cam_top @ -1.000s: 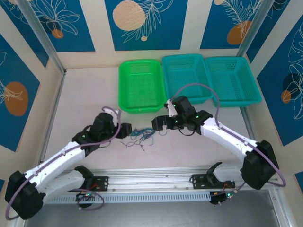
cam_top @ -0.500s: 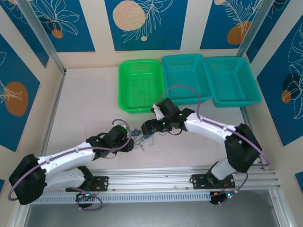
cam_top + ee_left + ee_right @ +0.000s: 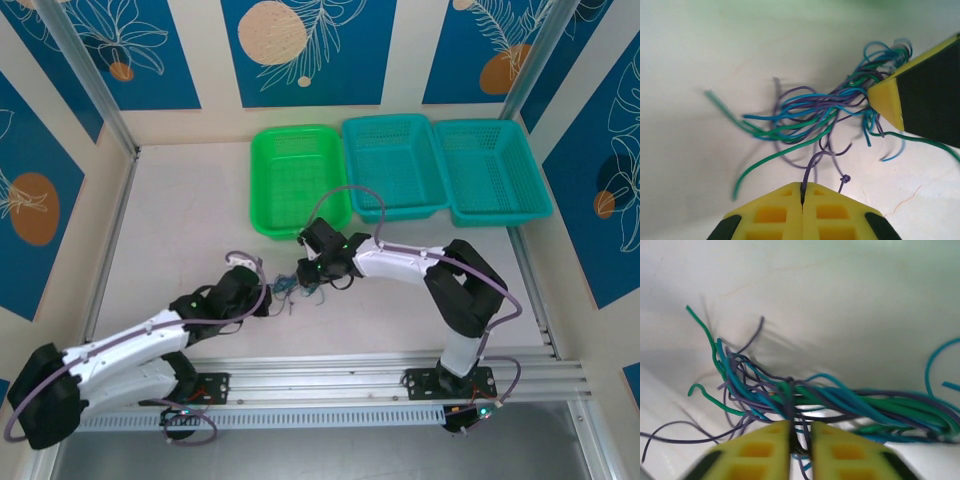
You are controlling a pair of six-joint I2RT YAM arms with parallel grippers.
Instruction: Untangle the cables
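- Where the two arms are bolted down at the near edge, a metal rail point(image 3: 330, 372) runs across the pale table point(image 3: 180, 220). Both arms reach inward from it toward the middle.
- The left gripper point(image 3: 802, 189) has its yellow fingers pressed together. It pinches a single purple strand that comes out of the seam between them and curls into the bundle.
- Just beyond those fingertips the cables point(image 3: 805, 112) lie on the table as a loose tangle of teal-blue, green and purple strands. One green end trails away from the bundle, and a purple end with a small knot lies beside the left fingertips.
- Seen from above, the tangle sits between the two grippers, on the bare table, near the green basket point(image 3: 297, 185) but outside it.
- The right gripper point(image 3: 800, 432) meets the tangle from the far side. Its yellow fingers are drawn nearly together, with a dark strand and a few coloured ones caught in the narrow slit between them.
- Farther back, the green basket, the middle teal basket point(image 3: 395, 165) and the right-hand teal basket point(image 3: 495, 170) stand side by side in a row.
- Behind them rises the wall point(image 3: 300, 50), with blue panels bearing white leaf outlines and pale orange discs.
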